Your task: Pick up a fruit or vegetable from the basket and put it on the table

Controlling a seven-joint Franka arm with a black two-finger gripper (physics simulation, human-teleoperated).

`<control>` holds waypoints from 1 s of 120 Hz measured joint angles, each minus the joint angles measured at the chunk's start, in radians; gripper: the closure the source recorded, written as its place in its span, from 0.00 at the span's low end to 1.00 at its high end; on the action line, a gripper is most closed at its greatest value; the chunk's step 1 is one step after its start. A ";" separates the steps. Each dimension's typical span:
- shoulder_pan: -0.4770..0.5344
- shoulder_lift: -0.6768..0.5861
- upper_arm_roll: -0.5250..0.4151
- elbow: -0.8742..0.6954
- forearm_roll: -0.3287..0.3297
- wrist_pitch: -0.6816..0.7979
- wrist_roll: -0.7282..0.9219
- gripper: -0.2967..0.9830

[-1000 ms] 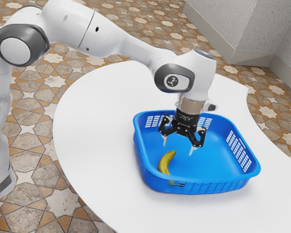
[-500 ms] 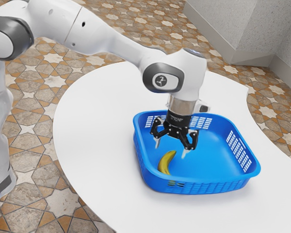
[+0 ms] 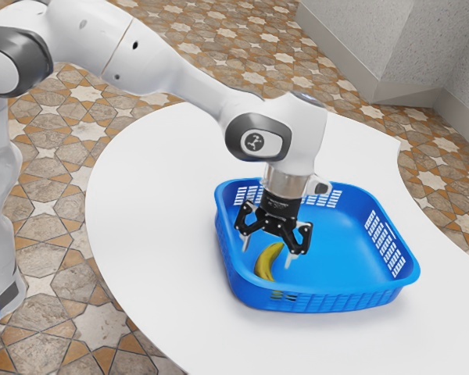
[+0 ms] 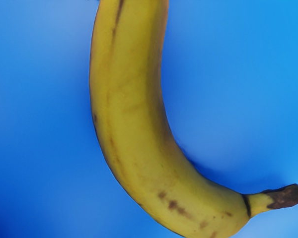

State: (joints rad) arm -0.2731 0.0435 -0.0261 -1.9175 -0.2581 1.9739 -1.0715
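Observation:
My gripper is open in the exterior view, low inside the blue basket, its two fingertips apart on either side of the banana's upper part. The yellow banana lies curved on the basket's floor near the wall at the exterior view's left. In the wrist view the banana stretches large beneath my hand, its dark stem end showing, with the blue basket floor around it. Whether the fingers touch the banana I cannot tell.
The basket's raised walls with slotted panels surround my fingers. It stands on a white curved table. A grey wall block rises beyond the table on the patterned floor.
My open hand has moved toward the exterior view's left, over the banana, and then down into the basket. The banana and the basket have not moved.

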 joint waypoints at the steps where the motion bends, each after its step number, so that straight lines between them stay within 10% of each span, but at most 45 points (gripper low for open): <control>1: 0.000 0.000 0.000 0.000 0.000 0.000 0.000 0.23; 120: 0.042 0.072 0.009 -0.002 -0.046 0.042 -0.165 0.23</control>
State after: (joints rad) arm -0.2315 0.1152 -0.0169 -1.9192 -0.3039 2.0158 -1.2364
